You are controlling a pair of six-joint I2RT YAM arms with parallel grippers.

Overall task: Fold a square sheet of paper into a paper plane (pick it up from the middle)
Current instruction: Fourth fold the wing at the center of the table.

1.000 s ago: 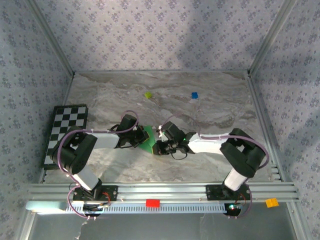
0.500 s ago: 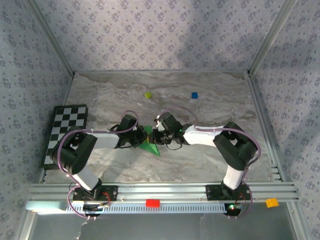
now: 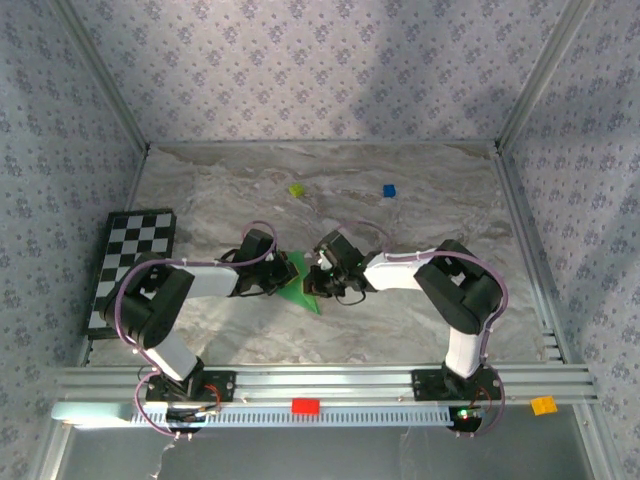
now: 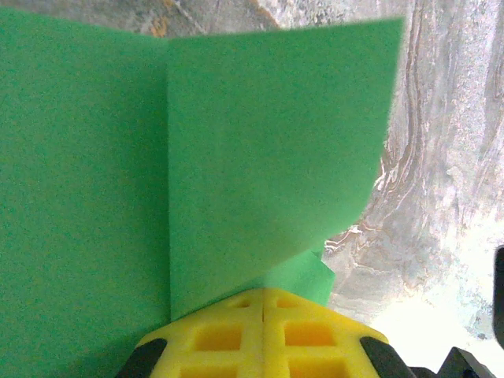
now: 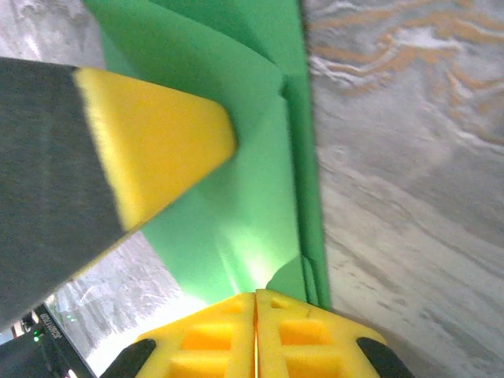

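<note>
While this is nowhere near a finished plane yet, I'd put it somewhere around the middle of the job. The green paper [image 3: 298,282] is off to the right of the checkerboard [image 3: 130,262], well apart from it, between the two arms over the table [image 3: 420,210]. The left claw [image 4: 262,293] is clamped tight on the paper from the checkerboard side. The right claw [image 5: 256,295] is shut right at it, from the side facing away from the checkerboard, pads pressed together with the layered edge running past the seam between them. What looks done: the paper's been grabbed, there's one sharp straight crease running up it in the left wrist view, and a couple of overlapping flaps are stacked along one edge in the right wrist view. From above it reads as a pointed, triangle-ish shape rather than a flat square. What's left, as I judge it: it's too wide for a dart, so the narrowing folds and a clean lengthwise centre crease are yet to come. Can't tell whether the lower corner touches the table or hangs just above it. The claws are so close together that the left claw shows right beside the paper in the right wrist view.
</note>
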